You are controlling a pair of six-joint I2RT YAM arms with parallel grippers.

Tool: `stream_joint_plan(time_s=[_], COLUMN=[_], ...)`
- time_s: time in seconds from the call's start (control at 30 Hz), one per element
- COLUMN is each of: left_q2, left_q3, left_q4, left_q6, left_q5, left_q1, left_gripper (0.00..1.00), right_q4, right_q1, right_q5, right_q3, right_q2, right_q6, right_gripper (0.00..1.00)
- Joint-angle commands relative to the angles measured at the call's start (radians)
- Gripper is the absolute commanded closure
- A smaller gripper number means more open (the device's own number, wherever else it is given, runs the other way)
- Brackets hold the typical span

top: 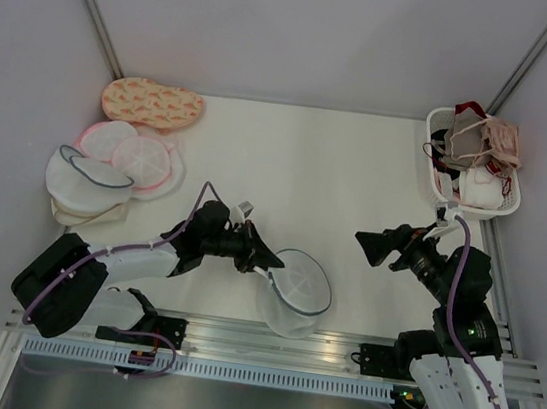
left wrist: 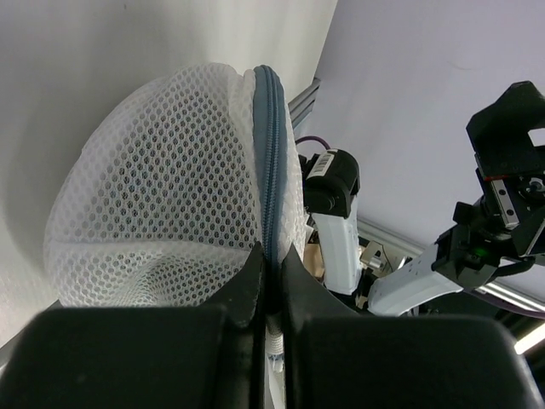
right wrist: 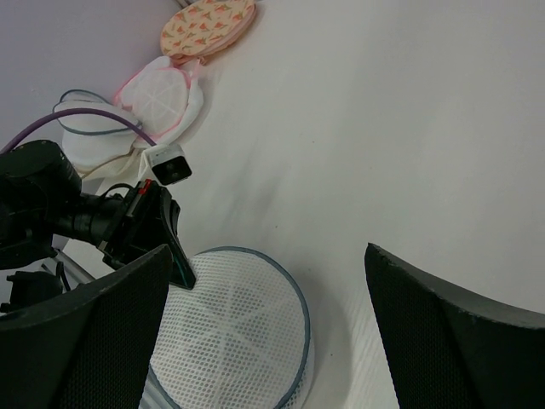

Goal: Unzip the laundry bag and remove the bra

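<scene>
One laundry bag (top: pixel 301 289), zipper rim (left wrist: pixel 271 153) pinched in the clenched left claw (top: pixel 268 262); right claw (top: pixel 375 246) released, well apart.

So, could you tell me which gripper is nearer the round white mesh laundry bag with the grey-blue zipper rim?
Left: the left gripper grips the laundry bag by its rim; the right gripper hangs open, to its right.

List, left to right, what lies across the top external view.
pile of round wash bags → left gripper, shut on the rim of the next → laundry bag → right gripper, open → white basket
</scene>
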Motion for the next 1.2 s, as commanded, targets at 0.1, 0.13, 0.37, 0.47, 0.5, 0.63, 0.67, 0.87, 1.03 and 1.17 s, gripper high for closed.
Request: stream_joint_plan(time_s=[0.1,0.13,0.37,0.47,0.5,0.63,0.67,0.87,1.03,1.17], left_q2=[-0.186,-0.255,-0.417,-0.366,-0.316,-0.216,-0.208,-0.211,-0.202,-0.200], left_q3=[-0.070,-0.076,-0.047,-0.019,-0.005,0.018,0.018,-0.010,-0.071,-0.097], left_q4=[-0.012,-0.028,-0.204,-0.218,-0.226,-0.209,-0.203,-0.143,-0.020,0.018], left_q6=[-0.037,-0.037,-0.086,-0.152,-0.172,-0.267,-0.292,-0.339,-0.424,-0.460], left_q5=[-0.307,-0.374,-0.926,-0.992,-0.997,-0.996,-0.991,-0.942,-0.847,-0.807], left_q1=[0.002,0.002,-0.003,-0.003,-0.005,-0.003,-0.006,-0.008,-0.008,-0.014], left_gripper=[0.98,0.98,0.98,0.98,0.98,0.98,0.98,0.98,0.98,0.98], right_q4=[0.017,0.020,0.083,0.127,0.143,0.224,0.238,0.362,0.500,0.610], right_q1=[0.004,0.004,0.088,0.200,0.281,0.504,0.542,0.641,0.678,0.684], right_q5=[-0.066,-0.074,-0.031,0.058,0.093,0.280,0.347,0.366,0.323,0.251], right_q3=[0.014,0.017,0.049,0.049,0.049,0.059,0.062,0.065,0.076,0.076], right_q2=[0.079,0.114,0.196,0.253,0.289,0.424,0.452,0.610,0.708,0.779], right_q6=[-0.025,-0.030,-0.024,-0.008,-0.004,-0.034,-0.040,-0.057,-0.047,-0.018], right_gripper=[0.02,0.02,0.02,0.02,0.02,0.02,0.02,0.12,0.18,0.23])
